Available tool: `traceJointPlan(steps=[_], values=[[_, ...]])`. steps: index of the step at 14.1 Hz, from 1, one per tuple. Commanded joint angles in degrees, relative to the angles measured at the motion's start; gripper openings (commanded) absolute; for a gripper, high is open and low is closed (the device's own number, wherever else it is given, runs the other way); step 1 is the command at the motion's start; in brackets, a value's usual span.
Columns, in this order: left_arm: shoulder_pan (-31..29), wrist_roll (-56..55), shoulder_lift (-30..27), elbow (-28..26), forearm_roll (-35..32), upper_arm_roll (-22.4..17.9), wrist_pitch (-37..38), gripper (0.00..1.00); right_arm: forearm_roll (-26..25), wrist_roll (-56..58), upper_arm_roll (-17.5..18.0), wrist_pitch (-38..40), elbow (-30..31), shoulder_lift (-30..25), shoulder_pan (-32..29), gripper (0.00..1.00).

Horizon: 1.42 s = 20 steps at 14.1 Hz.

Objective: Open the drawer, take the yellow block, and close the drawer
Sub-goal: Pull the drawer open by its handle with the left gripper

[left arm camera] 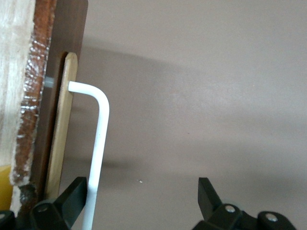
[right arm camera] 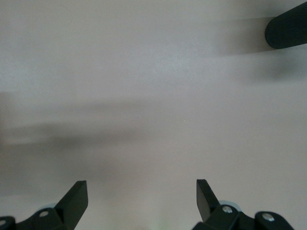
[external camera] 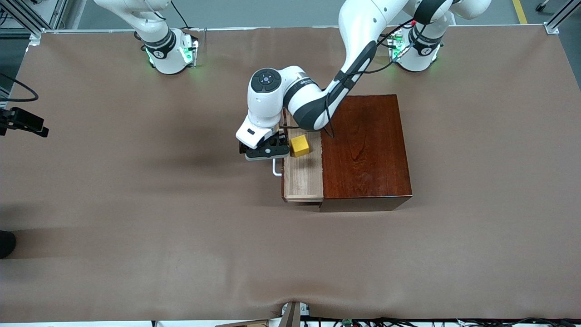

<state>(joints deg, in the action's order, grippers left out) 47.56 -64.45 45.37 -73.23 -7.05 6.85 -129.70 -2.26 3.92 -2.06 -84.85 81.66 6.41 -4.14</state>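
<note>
The drawer (external camera: 303, 178) stands pulled out of the dark reddish-brown box (external camera: 367, 150) toward the right arm's end of the table. The yellow block (external camera: 299, 146) lies in the drawer, and a sliver of it shows in the left wrist view (left arm camera: 4, 188). The white handle (external camera: 276, 169) shows in the left wrist view (left arm camera: 99, 139) as well. My left gripper (external camera: 268, 153) is open over the handle (left arm camera: 141, 195), with the bar inside the jaws close to one finger (left arm camera: 73, 194). My right gripper (right arm camera: 141, 196) is open and empty over bare table, at the left edge of the front view.
The brown table cover (external camera: 136, 204) spreads wide around the box. My black right gripper hangs over the table at the right arm's end. A black rod end (right arm camera: 288, 31) shows in the right wrist view.
</note>
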Motion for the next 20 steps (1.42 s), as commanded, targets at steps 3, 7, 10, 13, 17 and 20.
traceJointPlan(steps=[3,7,10,13,17,20], values=[[0.33,1.87,5.08,3.18,3.70,1.77,-7.32,1.00,-0.46,0.12,0.12,-0.05,-0.45,0.45,-0.08,1.00],[0.69,2.04,5.26,3.53,3.80,2.03,-8.20,1.00,-0.46,0.04,0.12,-0.05,-0.36,0.45,0.01,1.00],[-0.19,1.34,2.98,3.18,3.89,1.51,-7.50,1.00,-0.29,0.04,0.03,-0.05,-0.10,0.62,-0.26,1.00],[-1.85,1.25,-1.23,2.48,3.89,1.15,-6.97,1.00,-0.37,0.04,0.03,0.04,-0.10,0.62,-0.17,1.00],[-1.95,1.25,-2.48,2.39,3.89,1.15,-3.28,1.00,-0.37,-0.05,0.03,0.04,-0.27,1.06,-0.08,1.00],[-2.21,1.25,-4.48,2.48,4.06,1.24,-1.09,1.00,-0.37,-0.05,0.03,0.04,-0.27,1.06,-0.17,1.00]])
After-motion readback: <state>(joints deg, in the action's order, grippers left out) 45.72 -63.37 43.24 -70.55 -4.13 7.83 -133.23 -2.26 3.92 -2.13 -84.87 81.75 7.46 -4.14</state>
